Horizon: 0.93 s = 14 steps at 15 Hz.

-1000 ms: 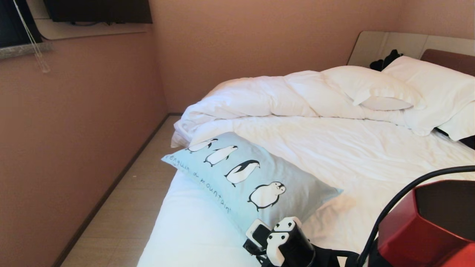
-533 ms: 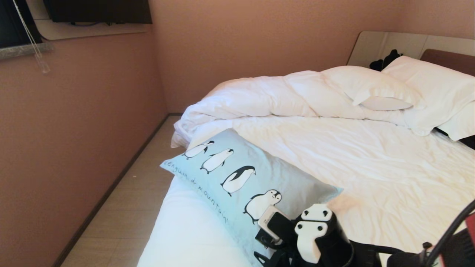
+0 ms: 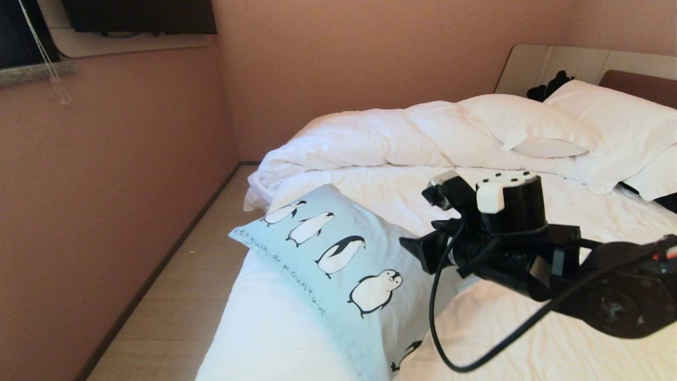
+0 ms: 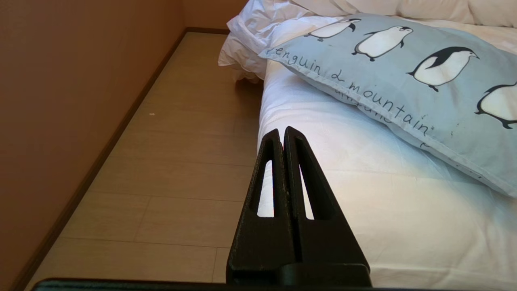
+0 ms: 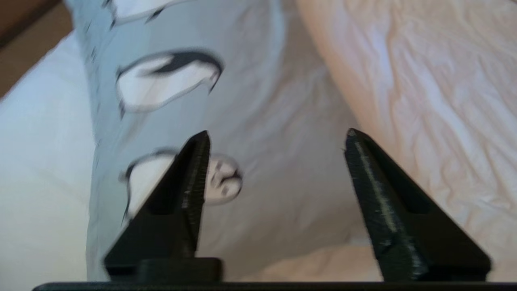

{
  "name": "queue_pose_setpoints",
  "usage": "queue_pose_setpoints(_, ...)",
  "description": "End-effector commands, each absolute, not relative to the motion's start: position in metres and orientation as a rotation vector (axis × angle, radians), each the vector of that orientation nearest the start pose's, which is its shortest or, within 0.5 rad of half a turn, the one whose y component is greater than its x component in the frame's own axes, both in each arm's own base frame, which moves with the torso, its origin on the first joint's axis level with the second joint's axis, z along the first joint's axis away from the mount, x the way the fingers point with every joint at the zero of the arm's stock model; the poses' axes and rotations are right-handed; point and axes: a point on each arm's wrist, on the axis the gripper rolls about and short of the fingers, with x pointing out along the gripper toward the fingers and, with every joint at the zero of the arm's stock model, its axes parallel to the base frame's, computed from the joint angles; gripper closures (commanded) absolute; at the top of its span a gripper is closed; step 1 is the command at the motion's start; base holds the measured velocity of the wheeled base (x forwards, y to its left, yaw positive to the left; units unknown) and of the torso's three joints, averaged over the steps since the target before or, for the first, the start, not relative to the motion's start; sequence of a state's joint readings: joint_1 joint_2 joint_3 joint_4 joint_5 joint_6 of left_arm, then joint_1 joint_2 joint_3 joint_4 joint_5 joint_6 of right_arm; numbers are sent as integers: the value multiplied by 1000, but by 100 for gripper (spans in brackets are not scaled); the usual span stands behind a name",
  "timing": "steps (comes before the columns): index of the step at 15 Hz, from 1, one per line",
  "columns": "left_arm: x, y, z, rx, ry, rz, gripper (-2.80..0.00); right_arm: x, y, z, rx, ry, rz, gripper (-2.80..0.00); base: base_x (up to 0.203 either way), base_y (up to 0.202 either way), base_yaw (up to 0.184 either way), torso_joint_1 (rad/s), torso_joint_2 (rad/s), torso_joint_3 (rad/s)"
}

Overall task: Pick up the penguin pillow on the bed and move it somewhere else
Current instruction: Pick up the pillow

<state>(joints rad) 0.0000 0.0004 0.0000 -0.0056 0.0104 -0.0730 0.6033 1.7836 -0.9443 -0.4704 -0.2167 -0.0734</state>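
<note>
The penguin pillow is light blue with black-and-white penguins and script lettering. It lies slantwise on the bed near the foot-end left corner. My right gripper hovers just above the pillow's right end, pointing left and only slightly down. In the right wrist view the right gripper is open over the blue fabric, with nothing between its fingers. My left gripper is shut and empty, parked low beside the mattress edge. The pillow lies beyond it.
A bunched white duvet and white pillows fill the far side, with a black clothing bundle at the headboard. A narrow strip of floor runs between the bed and the pink wall.
My right arm has risen from the bottom edge of the head view, near the pillow's front corner, to above its right end. The pillow shifted slightly and lies uncovered. The left arm stayed still.
</note>
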Motion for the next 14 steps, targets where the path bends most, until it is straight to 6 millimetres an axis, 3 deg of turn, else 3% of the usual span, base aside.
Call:
queue_pose_setpoints(1,-23,0,75,-74,-3,9,0,304,171,157,-67,606,291,0,0,0,0,0,0,0)
queue_pose_setpoints(3,-23,0,75,-74,-3,9,0,328,153,141,3,757,262,0,0,0,0,0,0,0)
queue_pose_setpoints(6,-22,0,75,-74,-2,10,0,351,142,115,12,845,219,0,0,0,0,0,0,0)
queue_pose_setpoints(12,-23,0,75,-74,-3,11,0,360,129,104,-2,875,212,0,0,0,0,0,0,0)
queue_pose_setpoints(13,-22,0,75,-74,-2,9,0,360,128,102,-12,880,212,-280,0,0,0,0,0,0)
queue_pose_setpoints(14,-23,0,75,-74,-3,10,0,359,127,104,-15,876,213,-280,0,0,0,0,0,0)
